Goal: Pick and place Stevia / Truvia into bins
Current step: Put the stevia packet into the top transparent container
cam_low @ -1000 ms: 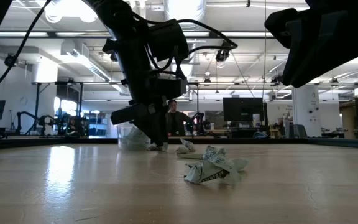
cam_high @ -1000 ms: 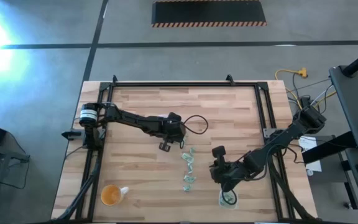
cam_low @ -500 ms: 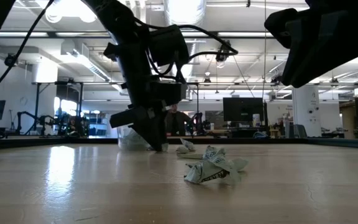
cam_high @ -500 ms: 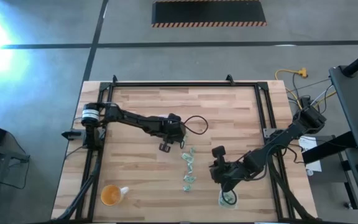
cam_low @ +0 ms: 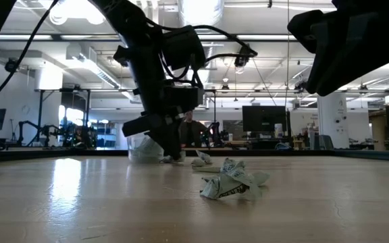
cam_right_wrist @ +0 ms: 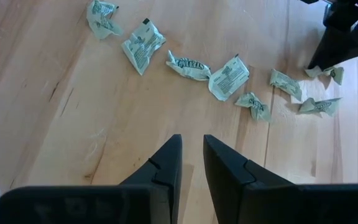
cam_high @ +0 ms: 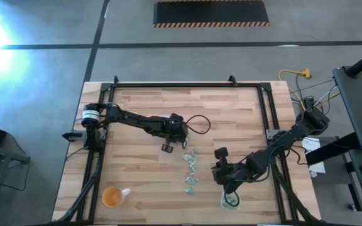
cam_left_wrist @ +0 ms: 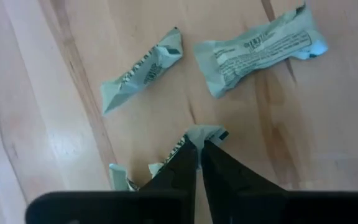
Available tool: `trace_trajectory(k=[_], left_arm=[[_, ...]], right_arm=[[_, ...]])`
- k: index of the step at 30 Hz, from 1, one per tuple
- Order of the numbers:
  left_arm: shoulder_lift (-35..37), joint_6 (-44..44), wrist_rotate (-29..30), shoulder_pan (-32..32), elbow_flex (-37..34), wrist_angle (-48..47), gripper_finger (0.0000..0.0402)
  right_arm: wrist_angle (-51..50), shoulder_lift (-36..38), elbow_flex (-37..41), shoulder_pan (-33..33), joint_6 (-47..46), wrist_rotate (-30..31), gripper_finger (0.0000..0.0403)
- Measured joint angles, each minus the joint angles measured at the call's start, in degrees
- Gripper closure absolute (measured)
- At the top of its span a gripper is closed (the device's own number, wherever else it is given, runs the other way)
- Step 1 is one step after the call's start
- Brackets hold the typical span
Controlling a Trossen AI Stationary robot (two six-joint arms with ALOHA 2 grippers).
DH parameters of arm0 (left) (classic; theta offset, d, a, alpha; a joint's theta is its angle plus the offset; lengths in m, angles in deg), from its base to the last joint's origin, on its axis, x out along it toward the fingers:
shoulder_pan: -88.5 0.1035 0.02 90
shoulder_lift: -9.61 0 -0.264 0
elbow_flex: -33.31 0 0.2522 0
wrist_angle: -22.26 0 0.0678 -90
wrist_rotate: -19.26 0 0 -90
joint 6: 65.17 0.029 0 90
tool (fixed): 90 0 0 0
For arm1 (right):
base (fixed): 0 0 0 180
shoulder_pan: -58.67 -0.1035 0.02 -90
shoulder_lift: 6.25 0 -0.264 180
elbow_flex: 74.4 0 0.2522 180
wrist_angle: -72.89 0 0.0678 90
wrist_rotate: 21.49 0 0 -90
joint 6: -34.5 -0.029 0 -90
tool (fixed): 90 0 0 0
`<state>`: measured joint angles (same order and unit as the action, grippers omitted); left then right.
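At mid-table, my left gripper [cam_left_wrist: 197, 152] is down on the wood with its fingers pressed together, pinching the edge of one packet [cam_left_wrist: 205, 133]. Two more packets lie just beyond it, one [cam_left_wrist: 143, 70] crumpled, the other [cam_left_wrist: 260, 48] flatter, apart from each other. From above, the packets [cam_high: 190, 168] form a loose line running from my left gripper [cam_high: 168, 147] toward the near edge. My right gripper [cam_right_wrist: 191, 158] hovers above bare wood near that line, its fingers slightly apart and holding nothing. A clear bin [cam_high: 231, 200] sits just beside my right arm, near the table's front edge.
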<state>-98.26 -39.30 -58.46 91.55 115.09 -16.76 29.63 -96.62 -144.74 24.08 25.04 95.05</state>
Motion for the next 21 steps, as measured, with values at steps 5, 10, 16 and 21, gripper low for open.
trace_trajectory(k=[5,10,16,21], left_arm=[[0.79,0.00,0.01,-0.15,0.88,0.42,0.0400],[2.22,0.00,0.15,-0.15,1.55,0.29,0.0401],[5.40,-0.05,3.13,-0.17,1.37,0.31,0.0401],[8.38,-1.60,5.31,-0.17,0.96,-1.93,0.0401]], right_arm=[[0.02,0.00,0.13,0.00,0.00,0.00,0.0346],[0.00,0.00,0.28,0.00,-0.02,0.00,0.0346],[0.05,0.00,0.64,0.00,-0.88,0.00,0.0346],[0.19,0.00,0.93,0.00,-1.03,0.00,0.0346]])
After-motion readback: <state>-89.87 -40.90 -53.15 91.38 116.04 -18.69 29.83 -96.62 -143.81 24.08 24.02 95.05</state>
